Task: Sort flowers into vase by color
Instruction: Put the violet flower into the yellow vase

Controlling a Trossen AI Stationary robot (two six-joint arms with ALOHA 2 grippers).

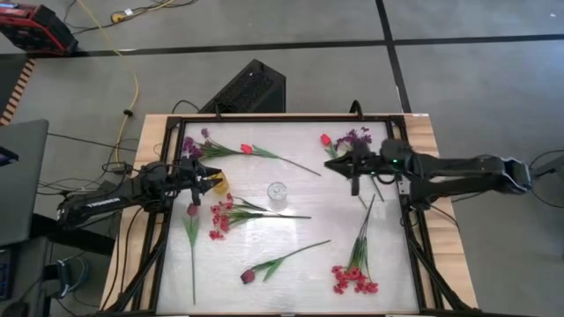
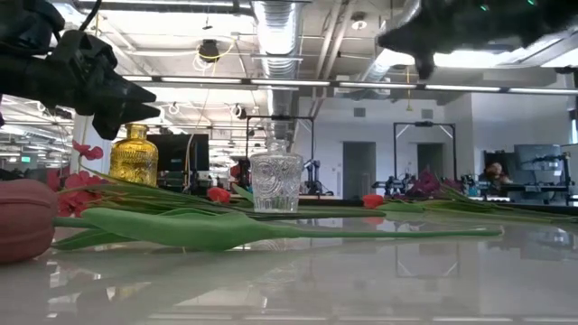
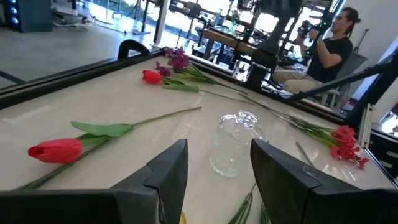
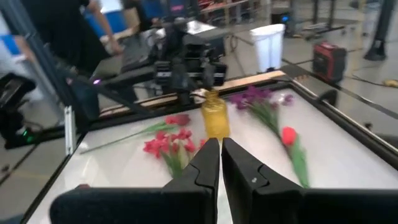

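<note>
Flowers lie flat across the white table: purple sprays, red tulips, red-pink sprays, and maroon tulips. A yellow glass vase stands left of centre and a clear glass vase at the centre. My left gripper hovers open just above the yellow vase and faces the clear vase. My right gripper is shut and empty, raised over the table's right part near the purple spray.
A dark frame runs around the table's edge. People and equipment show beyond the table. Bare tabletop lies between the clear vase and my right gripper and along the near edge.
</note>
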